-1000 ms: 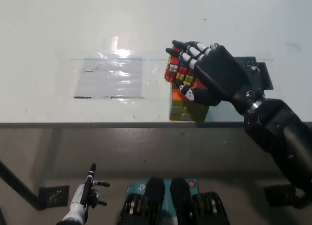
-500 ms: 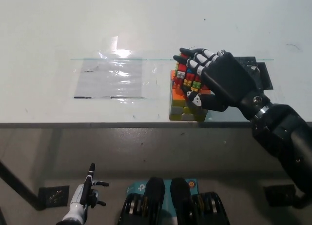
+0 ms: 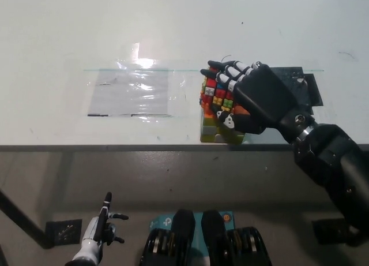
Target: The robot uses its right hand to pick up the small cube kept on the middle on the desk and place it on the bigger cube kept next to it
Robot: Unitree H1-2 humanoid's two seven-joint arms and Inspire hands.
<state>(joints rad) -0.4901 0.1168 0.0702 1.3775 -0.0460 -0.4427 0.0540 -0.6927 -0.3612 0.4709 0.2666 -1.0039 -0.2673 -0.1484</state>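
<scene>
**Black hand closed on small cube above big cube**

Black fingers (image 3: 230, 75) of the right hand (image 3: 251, 98) are wrapped around the small cube (image 3: 218, 96), whose many-coloured tiles are seen between them. The small cube is held directly over the big cube (image 3: 216, 130), which stands on the white bench (image 3: 86, 35) just beside its front edge. Only the lower yellow and green part of the big cube is seen below the hand; whether the small cube already touches its top cannot be told, since the contact is hidden by the palm. The small cube appears slightly tilted in the grip. The right arm is brought in from the lower right, across the bench edge.

A clear plastic sheet (image 3: 132, 93) is laid flat on the bench to the left of the cubes, with glare on its upper part. A dark flat plate (image 3: 305, 84) is seen on the bench behind the right wrist, partly covered by the hand.

The white left hand (image 3: 98, 234) is held low at the lower left, below the bench edge, with its fingers apart and nothing held.
</scene>
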